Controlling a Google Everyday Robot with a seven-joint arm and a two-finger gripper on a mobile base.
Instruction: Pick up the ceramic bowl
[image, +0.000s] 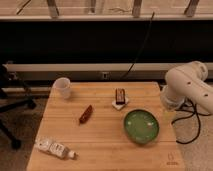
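A wooden table (102, 137) fills the lower part of the camera view. Nearest, at the near-left corner, a clear plastic bottle (55, 148) lies on its side, cap pointing right.

A little farther in, on the right half of the table, sits the ceramic bowl (141, 126). It is green and glossy, stands upright with its mouth open to the ceiling, and is close to the table's right edge. Nothing touches it.

Near the middle, left of the bowl, lies a small reddish-brown packet (85, 114), set at a slant. Beyond the bowl and slightly left, a dark bar (120, 95) rests on a white napkin (120, 103). At the far-left corner stands a white cup (62, 87), upright.

The robot's white arm (187, 85) bulks in from the right, just off the table's far-right corner, its rounded joints above and to the right of the bowl and apart from it. The gripper cannot be made out anywhere along the arm, so whether it is released or clenched cannot be told; the bowl lies left of and nearer than the part of the arm that shows.

Black cables (192, 116) trail on the floor under the arm. A black office chair (11, 102) stands off the table's left side. Farthest back runs a dark wall under a pale ledge.
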